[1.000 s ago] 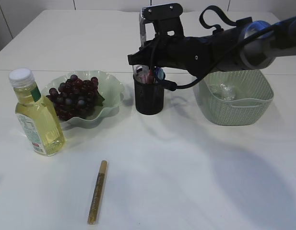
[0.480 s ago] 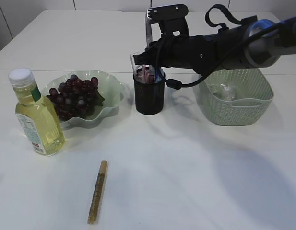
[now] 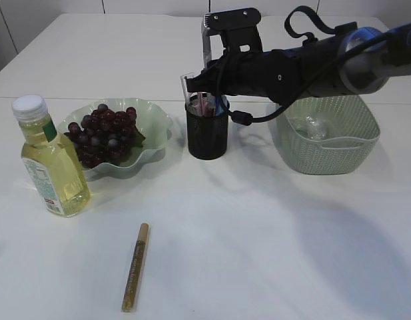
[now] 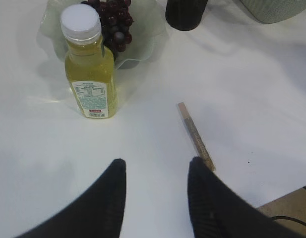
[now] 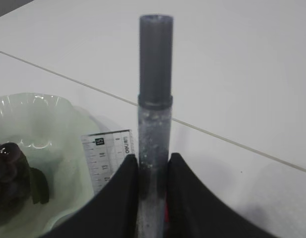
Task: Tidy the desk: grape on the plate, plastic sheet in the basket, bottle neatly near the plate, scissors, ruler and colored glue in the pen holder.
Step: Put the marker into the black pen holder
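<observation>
The right pincer [image 5: 152, 171] is clasping, perhaps loosening on, an upright glitter glue tube [image 5: 155, 84] directly over the pen holder [image 3: 206, 130]. The released left pincer [image 4: 155, 171] is hovering nearest the gold glue stick [image 4: 196, 136] on the counter [image 3: 272, 233].

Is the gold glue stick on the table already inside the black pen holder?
No, the gold glue stick lies flat on the white table, well in front of the black pen holder.
</observation>
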Robot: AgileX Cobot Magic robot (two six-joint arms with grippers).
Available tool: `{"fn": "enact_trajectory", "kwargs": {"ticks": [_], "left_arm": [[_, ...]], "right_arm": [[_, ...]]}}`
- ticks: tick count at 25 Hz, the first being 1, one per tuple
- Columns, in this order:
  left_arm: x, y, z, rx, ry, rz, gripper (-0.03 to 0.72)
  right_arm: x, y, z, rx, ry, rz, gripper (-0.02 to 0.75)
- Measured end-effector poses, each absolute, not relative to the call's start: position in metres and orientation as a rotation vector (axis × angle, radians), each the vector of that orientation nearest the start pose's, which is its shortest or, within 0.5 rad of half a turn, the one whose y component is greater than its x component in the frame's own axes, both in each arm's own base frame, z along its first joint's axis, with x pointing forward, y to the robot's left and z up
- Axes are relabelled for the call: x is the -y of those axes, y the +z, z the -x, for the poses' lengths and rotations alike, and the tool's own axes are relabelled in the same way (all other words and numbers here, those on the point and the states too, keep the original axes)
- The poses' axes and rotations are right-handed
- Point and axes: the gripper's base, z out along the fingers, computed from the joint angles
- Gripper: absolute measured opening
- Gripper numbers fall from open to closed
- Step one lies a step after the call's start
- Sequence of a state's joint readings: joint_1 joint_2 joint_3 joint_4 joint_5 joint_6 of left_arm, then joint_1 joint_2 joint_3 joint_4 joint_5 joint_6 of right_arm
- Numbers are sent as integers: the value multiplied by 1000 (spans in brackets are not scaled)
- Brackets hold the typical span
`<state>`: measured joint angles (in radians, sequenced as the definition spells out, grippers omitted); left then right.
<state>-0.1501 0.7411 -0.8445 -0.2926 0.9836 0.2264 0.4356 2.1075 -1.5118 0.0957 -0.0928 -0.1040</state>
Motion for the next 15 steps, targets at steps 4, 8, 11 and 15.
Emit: {"fn": "enact_trajectory", "kwargs": {"ticks": [4, 8, 11, 15], "left_arm": [[40, 350, -118, -2310, -330, -364, 309], [40, 350, -118, -2310, -330, -364, 309], [40, 350, -118, -2310, -330, -364, 309], [40, 350, -118, -2310, -330, -364, 309]], "right_arm": [[-206, 206, -445, -1950, 269, 431, 227], [-206, 206, -445, -1955, 271, 428, 330], [-206, 207, -443, -1978, 279, 419, 357], [-204, 228, -437, -2014, 291, 424, 364]]}}
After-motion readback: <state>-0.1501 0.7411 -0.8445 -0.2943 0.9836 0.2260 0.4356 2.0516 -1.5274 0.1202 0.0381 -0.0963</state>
